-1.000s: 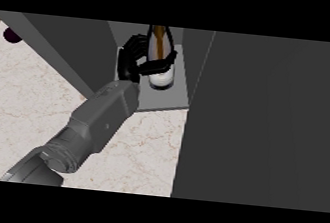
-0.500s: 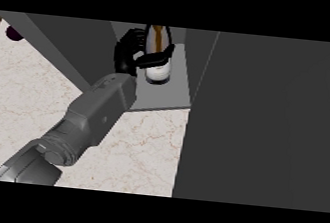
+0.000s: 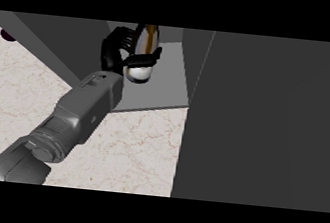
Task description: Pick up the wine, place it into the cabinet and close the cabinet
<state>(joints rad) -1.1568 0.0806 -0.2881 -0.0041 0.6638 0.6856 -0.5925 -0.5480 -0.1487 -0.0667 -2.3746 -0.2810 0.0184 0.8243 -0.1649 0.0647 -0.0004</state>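
Observation:
The wine bottle [image 3: 147,40] is dark with a pale bottom end and stands tilted inside the open grey cabinet [image 3: 158,99], just above its shelf floor. My left hand [image 3: 118,48] is shut on the bottle: fingers curl round its left side and the thumb crosses its lower part. The left forearm [image 3: 83,108] reaches in from the lower left corner over the counter. The hand hides part of the bottle's body. My right hand does not show.
The cabinet's open door [image 3: 271,123] is a large dark panel filling the right half of the view. The cabinet's left wall [image 3: 53,40] slants along the upper left. Marble counter [image 3: 138,153] lies in front. A small purple object [image 3: 9,34] sits at the far left.
The left hand has carried the bottle a little farther into the cabinet and to the left. The forearm has followed it forward.

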